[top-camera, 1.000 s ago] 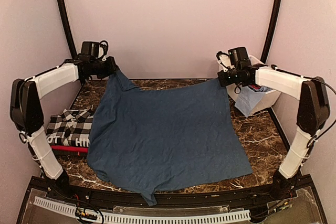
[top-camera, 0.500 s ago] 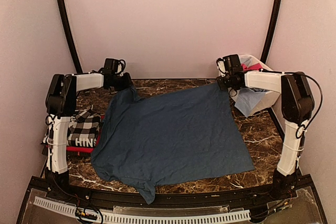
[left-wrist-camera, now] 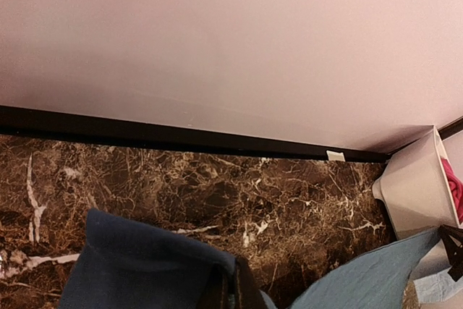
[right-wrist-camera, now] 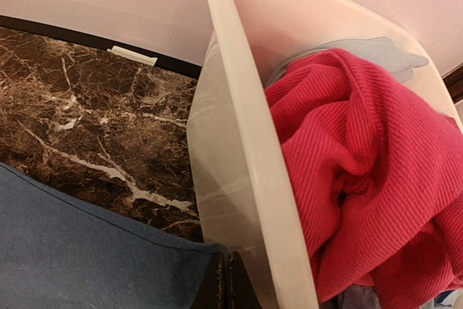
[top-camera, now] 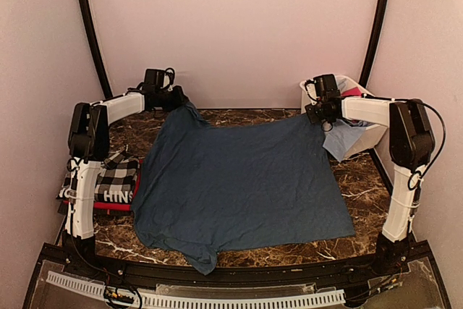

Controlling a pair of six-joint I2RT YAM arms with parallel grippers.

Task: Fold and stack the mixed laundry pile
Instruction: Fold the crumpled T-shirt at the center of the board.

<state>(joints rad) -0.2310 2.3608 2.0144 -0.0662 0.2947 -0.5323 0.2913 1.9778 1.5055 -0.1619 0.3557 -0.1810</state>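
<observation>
A navy blue tee [top-camera: 235, 182] lies spread over the marble table, its far edge lifted. My left gripper [top-camera: 182, 99] is shut on its far left corner [left-wrist-camera: 145, 265]. My right gripper [top-camera: 315, 113] is shut on its far right corner [right-wrist-camera: 108, 265], close beside the white tub. A folded black-and-white checked garment with white lettering [top-camera: 112, 179] lies on a red piece [top-camera: 116, 206] at the left. Pink knitwear [right-wrist-camera: 362, 179] and a light blue piece [top-camera: 343, 139] fill and hang from the tub.
The white plastic tub [top-camera: 358, 117] stands at the back right corner; its wall [right-wrist-camera: 239, 150] is right next to my right fingers. The back wall rises just beyond both grippers. Bare marble [top-camera: 362, 186] shows to the right of the tee.
Both grippers have carried the tee's far edge towards the back wall. The tee has slid away from the front edge and shifted slightly right.
</observation>
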